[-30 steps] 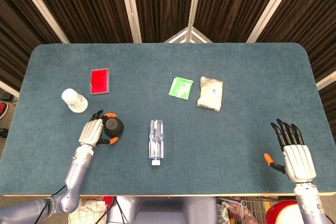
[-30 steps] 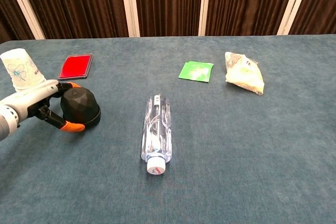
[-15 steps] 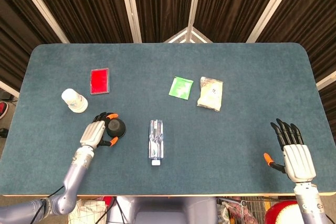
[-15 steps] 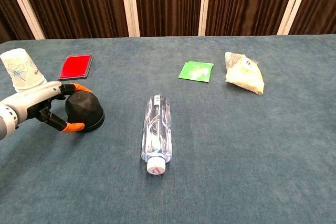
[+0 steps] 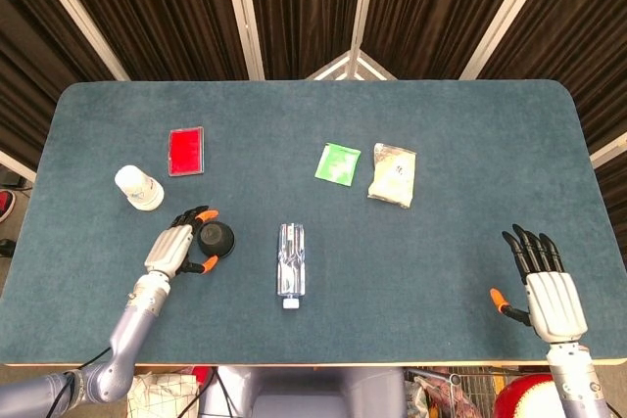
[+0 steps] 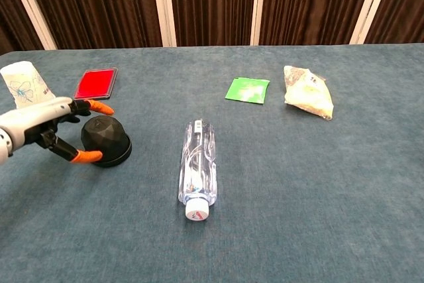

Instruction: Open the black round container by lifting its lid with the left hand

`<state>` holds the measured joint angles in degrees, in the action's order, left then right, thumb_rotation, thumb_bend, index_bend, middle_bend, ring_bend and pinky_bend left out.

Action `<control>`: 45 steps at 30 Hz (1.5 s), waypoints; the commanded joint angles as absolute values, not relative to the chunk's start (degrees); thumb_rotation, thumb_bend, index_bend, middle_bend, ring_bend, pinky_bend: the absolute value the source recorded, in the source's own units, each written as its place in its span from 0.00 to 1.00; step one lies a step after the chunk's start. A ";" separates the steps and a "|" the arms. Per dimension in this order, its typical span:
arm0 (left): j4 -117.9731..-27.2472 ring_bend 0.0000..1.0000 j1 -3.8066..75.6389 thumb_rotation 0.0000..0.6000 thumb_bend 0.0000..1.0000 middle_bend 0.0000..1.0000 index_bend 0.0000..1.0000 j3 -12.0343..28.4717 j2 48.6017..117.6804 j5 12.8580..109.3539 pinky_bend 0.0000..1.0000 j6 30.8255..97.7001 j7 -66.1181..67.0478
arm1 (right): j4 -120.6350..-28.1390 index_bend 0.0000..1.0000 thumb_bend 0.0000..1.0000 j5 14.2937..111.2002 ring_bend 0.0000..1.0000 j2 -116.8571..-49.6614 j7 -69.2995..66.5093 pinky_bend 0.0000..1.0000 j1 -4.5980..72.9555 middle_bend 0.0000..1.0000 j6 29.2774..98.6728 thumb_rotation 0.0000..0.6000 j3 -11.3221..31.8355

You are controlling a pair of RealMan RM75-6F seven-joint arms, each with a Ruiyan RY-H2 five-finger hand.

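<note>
black round container (image 6: 105, 140) upright in the table's (image 5: 451, 124) left part, lid on, contents hidden; left hand (image 6: 41, 124) just beside it, fingers (image 6: 99, 107) spread, holding nothing; right hand (image 5: 545, 286) spread, empty.

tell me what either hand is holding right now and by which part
Nothing. The left hand sits open beside the black round container, fingers apart; the right hand is open, away from everything.

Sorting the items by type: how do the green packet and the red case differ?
The green packet is a thin, soft sachet near the table's middle; the red case is a rigid rectangle with a dark rim, lying far to the left. The packet lies slightly askew; the case sits squarer. Both lie flat on the blue table, untouched.
</note>
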<state>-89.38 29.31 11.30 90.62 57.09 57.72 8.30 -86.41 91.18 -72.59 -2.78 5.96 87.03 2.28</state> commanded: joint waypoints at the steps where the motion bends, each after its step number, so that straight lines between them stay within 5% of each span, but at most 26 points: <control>1: -90.19 0.00 29.11 1.00 0.42 0.12 0.16 11.81 90.03 57.24 0.00 58.65 8.05 | -86.56 0.07 0.29 91.09 0.07 -72.51 -2.71 0.01 6.14 0.02 86.89 1.00 2.50; 15: -89.94 0.00 30.51 1.00 0.42 0.20 0.16 11.42 90.76 54.31 0.00 58.26 11.56 | -87.02 0.07 0.29 90.43 0.07 -72.27 -2.70 0.01 6.40 0.02 86.34 1.00 2.84; 22: -90.18 0.00 30.88 1.00 0.53 0.47 0.17 12.14 92.44 54.26 0.00 60.40 12.33 | -87.65 0.07 0.29 90.82 0.07 -72.06 -2.52 0.01 6.21 0.02 86.76 1.00 2.65; 25: -90.62 0.00 30.52 1.00 0.55 0.51 0.19 12.45 92.60 55.29 0.00 62.17 12.00 | -87.95 0.07 0.29 90.86 0.07 -72.04 -2.30 0.01 6.13 0.02 86.91 1.00 2.64; 36: -95.29 0.00 30.10 1.00 0.55 0.48 0.20 15.08 89.65 56.17 0.00 63.89 9.32 | -87.57 0.07 0.29 91.10 0.07 -72.02 -2.44 0.01 6.10 0.02 87.07 1.00 2.56; 45: -90.35 0.00 36.42 1.00 0.55 0.46 0.21 18.34 95.33 49.46 0.00 58.74 12.05 | -87.65 0.07 0.29 90.58 0.07 -72.03 -1.93 0.01 6.08 0.02 86.86 1.00 2.74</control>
<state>-92.00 34.76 17.60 93.53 51.04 59.52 10.50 -87.62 90.60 -72.02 -1.96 6.06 86.88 2.72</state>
